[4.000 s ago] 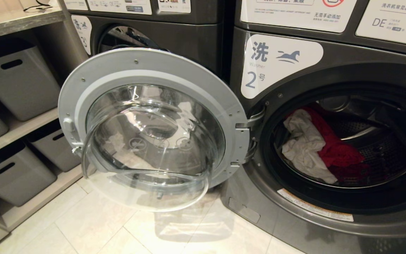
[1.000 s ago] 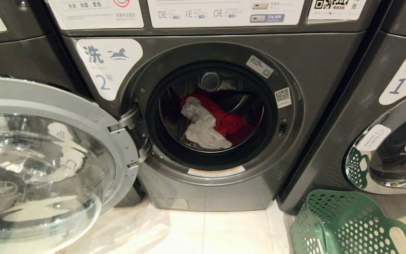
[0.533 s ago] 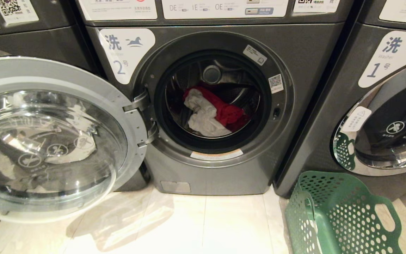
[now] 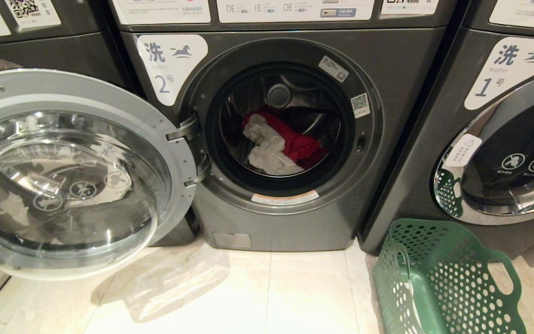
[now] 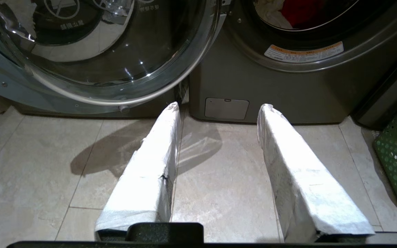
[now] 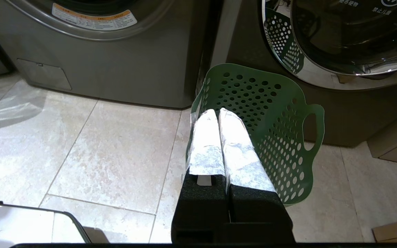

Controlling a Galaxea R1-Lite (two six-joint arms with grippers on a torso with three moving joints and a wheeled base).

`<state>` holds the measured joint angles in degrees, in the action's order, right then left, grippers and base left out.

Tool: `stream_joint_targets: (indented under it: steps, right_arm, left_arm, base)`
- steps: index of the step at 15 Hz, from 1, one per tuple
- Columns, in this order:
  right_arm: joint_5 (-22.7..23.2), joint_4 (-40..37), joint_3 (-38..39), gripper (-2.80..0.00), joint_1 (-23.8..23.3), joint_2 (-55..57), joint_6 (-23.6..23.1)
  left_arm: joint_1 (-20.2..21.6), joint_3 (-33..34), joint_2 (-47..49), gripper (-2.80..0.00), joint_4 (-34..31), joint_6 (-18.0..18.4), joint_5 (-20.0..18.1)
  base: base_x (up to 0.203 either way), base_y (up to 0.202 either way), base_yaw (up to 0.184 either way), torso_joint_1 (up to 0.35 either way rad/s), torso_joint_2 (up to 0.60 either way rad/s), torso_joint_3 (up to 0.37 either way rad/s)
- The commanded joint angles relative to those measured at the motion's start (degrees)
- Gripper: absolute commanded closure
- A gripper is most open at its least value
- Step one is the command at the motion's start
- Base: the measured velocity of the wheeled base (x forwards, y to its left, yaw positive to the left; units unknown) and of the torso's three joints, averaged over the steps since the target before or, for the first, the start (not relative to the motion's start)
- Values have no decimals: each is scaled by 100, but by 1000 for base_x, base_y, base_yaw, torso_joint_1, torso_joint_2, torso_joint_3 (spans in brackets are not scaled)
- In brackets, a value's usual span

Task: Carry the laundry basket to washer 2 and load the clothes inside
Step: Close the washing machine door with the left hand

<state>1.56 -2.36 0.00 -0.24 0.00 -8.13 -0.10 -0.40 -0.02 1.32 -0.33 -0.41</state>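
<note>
Washer 2 (image 4: 290, 139) faces us, its door (image 4: 70, 171) swung wide to the left; white and red clothes (image 4: 278, 148) lie in the drum. Our green perforated laundry basket (image 4: 448, 278) sits on the floor (image 4: 248, 297) before washer 1 (image 4: 503, 139). Our left gripper (image 5: 219, 108) gapes empty; our right gripper (image 6: 218, 112) is closed, empty.

Washer 1 (image 4: 508, 139) w/ door shut on the right, another washer (image 4: 40, 41) far left, beige tile floor (image 4: 248, 297)

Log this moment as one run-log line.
washer 2: door open | clothes: in drum | laundry basket: floor | left pincer: open | right pincer: shut, empty
</note>
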Motion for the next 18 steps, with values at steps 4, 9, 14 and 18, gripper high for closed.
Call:
stream_joint_targets:
  steps: [4, 9, 14, 18]
  right_arm:
    - [11, 1, 44, 0, -2, 9, -4]
    - [2, 8, 44, 0, -2, 9, 251]
    - [-15, -1, 44, 0, -2, 9, 277]
    - [-13, -1, 44, 0, -2, 9, 286]
  left_arm:
    - [-18, -2065, 1166, 0, -95, 62, -128]
    - [71, -6193, 5351, 0, -134, -55, 145]
    - [1329, -8592, 8116, 0, -147, -631, -48]
    - [2676, -9306, 9182, 0, -135, -815, -1153]
  base:
    - [0, 0, 0, 0, 0, 0]
    - [0, 0, 0, 0, 0, 0]
    - [0, 0, 0, 0, 0, 0]
    - [0, 0, 0, 0, 0, 0]
